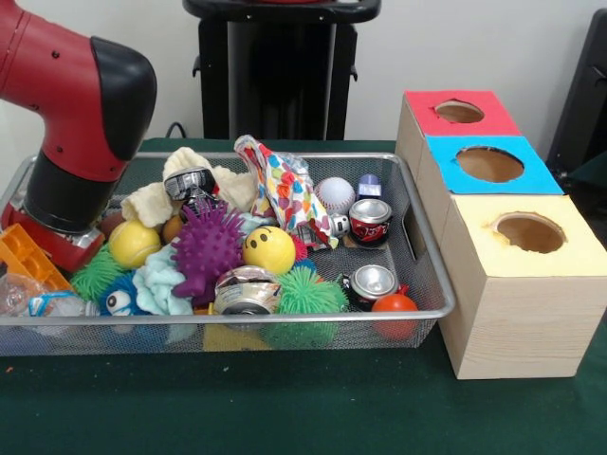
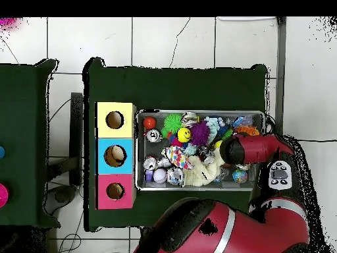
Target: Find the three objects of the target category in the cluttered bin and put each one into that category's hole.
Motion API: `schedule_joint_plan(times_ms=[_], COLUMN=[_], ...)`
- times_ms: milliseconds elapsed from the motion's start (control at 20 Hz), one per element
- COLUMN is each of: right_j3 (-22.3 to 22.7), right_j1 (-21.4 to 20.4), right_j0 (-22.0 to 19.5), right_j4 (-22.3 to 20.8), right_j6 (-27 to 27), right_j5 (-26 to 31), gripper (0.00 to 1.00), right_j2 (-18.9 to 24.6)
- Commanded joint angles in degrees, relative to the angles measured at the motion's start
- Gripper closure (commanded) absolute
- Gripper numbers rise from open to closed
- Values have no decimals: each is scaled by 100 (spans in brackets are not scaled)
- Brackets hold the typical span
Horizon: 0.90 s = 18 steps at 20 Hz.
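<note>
I see my red arm reaching down into the far end of the wire-mesh bin [image 1: 417,246], away from the red-topped hole [image 1: 459,112]. A cream plush animal [image 1: 186,163] lies among clutter. The arm hides the gripper; I cannot tell its state.

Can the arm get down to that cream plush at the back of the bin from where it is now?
Probably yes. The cream plush lies on top of the clutter in the bin, uncovered except for a can resting on it. The arm is right beside it, but its pincer is hidden, so this is a guess.
</note>
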Motion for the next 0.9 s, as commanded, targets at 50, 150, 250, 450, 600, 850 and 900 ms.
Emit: schedule_joint_plan(times_ms=[50, 150, 250, 450, 600, 850, 900], right_j3=[-226, -250, -270, -209, -82, 19, 10], right_j1=[683, 720, 766, 801, 638, 380, 343], right_j0=[-65, 15, 107, 225, 222, 505, 619], right_j4=[-461, -453, -451, -363, -145, 234, 354], right_j6=[-118, 23, 225, 472, 343, 463, 559], right_j5=[-522, -508, -572, -753, -416, 372, 606], gripper=[100, 100, 100, 100, 100, 100, 100], right_j2=[240, 132, -1, -197, -133, -204, -242])
